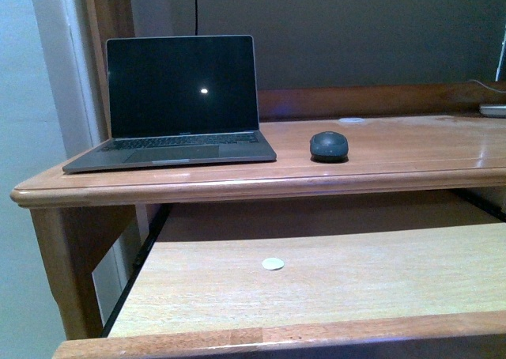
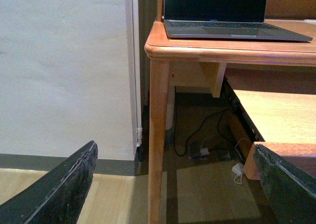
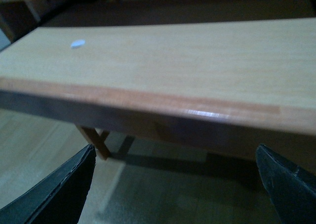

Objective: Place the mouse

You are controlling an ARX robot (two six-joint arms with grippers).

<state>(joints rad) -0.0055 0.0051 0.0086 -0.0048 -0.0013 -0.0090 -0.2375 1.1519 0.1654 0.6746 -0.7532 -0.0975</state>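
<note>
The mouse (image 1: 328, 145) is a small dark domed oval on the wooden desk top (image 1: 395, 157), to the right of the laptop (image 1: 178, 106). It does not show in either wrist view. Neither arm shows in the front view. My left gripper (image 2: 177, 184) is open and empty, low by the desk's left leg (image 2: 159, 135), above the floor. My right gripper (image 3: 175, 184) is open and empty, below and in front of the pull-out shelf's front edge (image 3: 148, 103).
A tiny white round disc (image 1: 273, 263) lies on the pull-out shelf (image 1: 356, 280) under the desk top; it also shows in the right wrist view (image 3: 78, 44). Cables and a white adapter (image 2: 238, 169) lie on the floor under the desk. A wall (image 2: 64, 71) stands left.
</note>
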